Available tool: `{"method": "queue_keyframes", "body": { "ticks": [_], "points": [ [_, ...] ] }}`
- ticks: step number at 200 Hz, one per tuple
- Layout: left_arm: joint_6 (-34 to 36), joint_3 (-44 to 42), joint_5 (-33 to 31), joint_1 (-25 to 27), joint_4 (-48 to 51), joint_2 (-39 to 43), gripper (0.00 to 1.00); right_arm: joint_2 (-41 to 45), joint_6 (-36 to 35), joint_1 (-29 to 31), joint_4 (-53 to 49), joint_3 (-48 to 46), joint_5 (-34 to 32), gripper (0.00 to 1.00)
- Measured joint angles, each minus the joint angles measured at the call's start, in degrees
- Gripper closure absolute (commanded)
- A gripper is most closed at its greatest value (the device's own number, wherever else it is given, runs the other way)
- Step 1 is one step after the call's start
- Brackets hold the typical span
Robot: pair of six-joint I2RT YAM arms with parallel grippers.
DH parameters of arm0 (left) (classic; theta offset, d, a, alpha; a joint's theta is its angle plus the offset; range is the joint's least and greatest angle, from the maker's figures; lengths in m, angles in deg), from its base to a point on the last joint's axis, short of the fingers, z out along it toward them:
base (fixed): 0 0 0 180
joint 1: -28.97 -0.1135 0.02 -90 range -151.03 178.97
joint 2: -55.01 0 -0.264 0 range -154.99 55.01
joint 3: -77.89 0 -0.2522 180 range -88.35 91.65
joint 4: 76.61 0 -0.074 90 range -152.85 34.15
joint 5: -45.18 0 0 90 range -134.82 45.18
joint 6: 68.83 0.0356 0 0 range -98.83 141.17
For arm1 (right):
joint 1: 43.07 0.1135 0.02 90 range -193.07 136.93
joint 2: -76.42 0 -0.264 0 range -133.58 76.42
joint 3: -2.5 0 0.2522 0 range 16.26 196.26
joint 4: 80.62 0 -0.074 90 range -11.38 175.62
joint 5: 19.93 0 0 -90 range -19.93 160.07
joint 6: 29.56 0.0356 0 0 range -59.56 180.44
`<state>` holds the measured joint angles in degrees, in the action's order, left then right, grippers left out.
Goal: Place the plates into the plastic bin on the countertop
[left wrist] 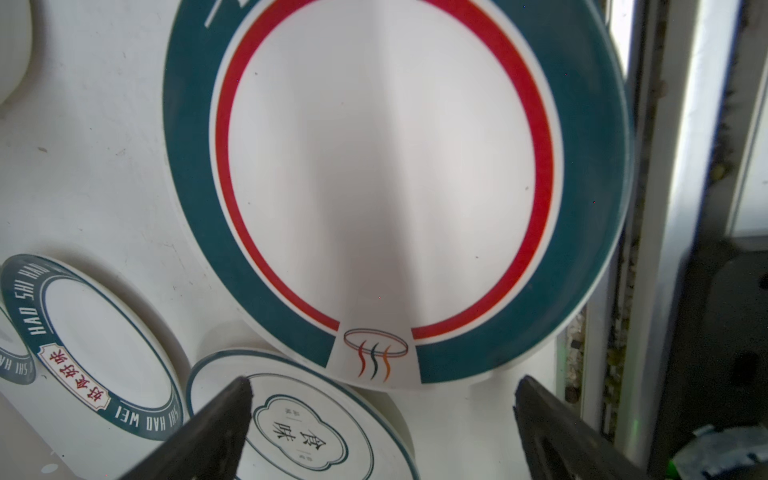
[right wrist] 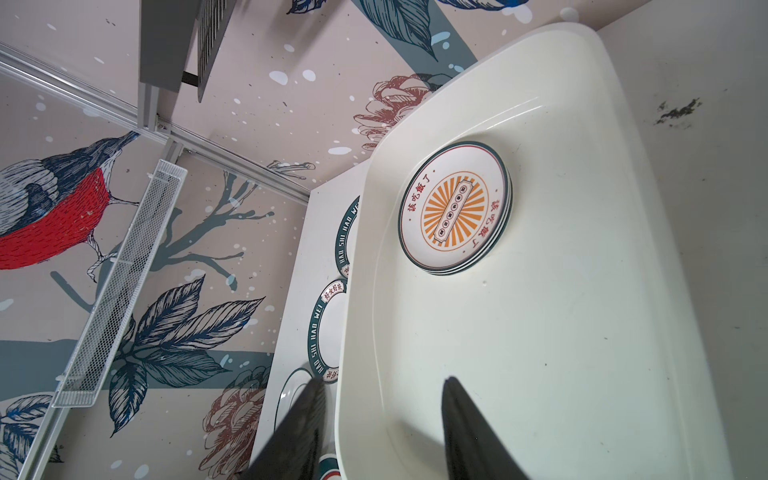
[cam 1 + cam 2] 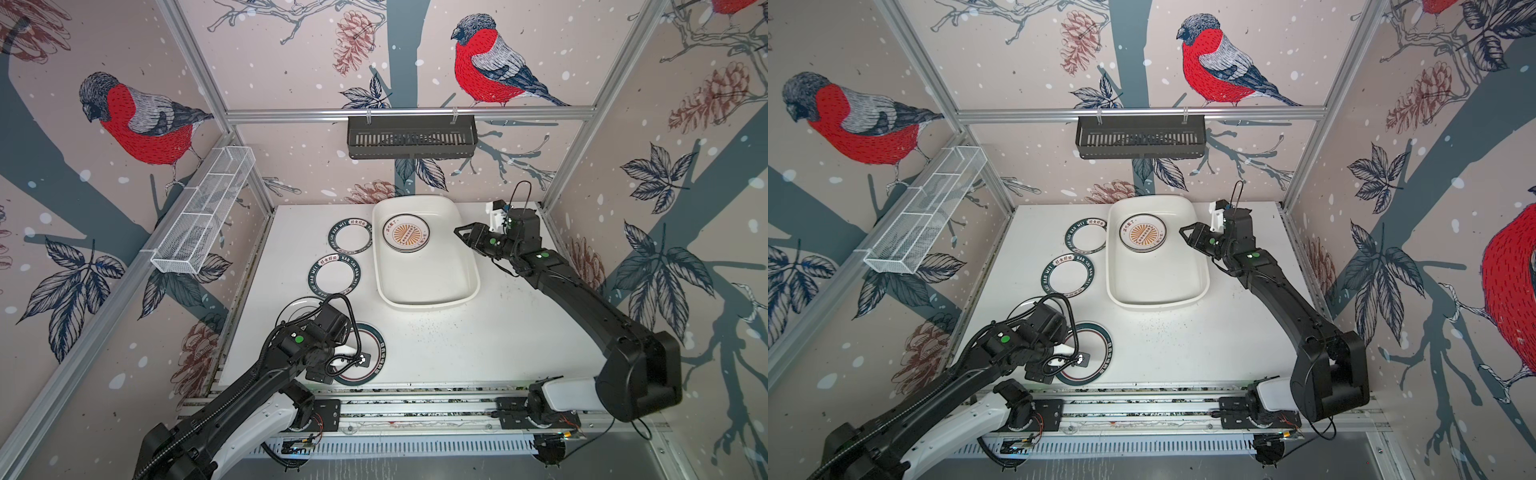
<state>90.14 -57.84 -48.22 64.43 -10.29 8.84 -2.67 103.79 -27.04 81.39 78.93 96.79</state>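
Starting at the left of the countertop (image 3: 478, 345), four plates aren't in yet. The front lettered plate (image 3: 334, 276) and the back lettered plate (image 3: 350, 235), both teal-rimmed HAO SHI HAO WEI ones, lie flat just beside the bin's left wall. A quatrefoil emblem plate (image 1: 299, 432) is mostly hidden under the left arm in both top views.

The left gripper (image 1: 384, 386) hangs wide open and empty over the edge of the teal-and-red ringed plate (image 1: 386, 166), which lies flat near the front edge. That rim meets the emblem plate's rim, but I can't tell if they overlap.

So the step looks like grabbing the ringed plate. My take is to get one finger under its lip only and not catch the emblem plate. Pinch the rim, go slow since it'll likely slide on that smooth top, and lift well clear of the bin wall.

In the middle is the plastic bin (image 3: 428, 305), with a stack of sunburst plates (image 3: 405, 232) in its back half. Over on the right, the right gripper (image 3: 459, 230) hovers by the bin's right rim, jaws partly apart and holding nothing.
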Motion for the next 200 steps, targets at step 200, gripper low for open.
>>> {"method": "queue_keyframes", "body": {
  "ticks": [200],
  "points": [
    [-1.0,-7.3,-2.8,1.9,-11.4,-0.7,0.02,-0.9,0.3,-1.2,0.5,0.1,1.5,0.52]
  ]
}}
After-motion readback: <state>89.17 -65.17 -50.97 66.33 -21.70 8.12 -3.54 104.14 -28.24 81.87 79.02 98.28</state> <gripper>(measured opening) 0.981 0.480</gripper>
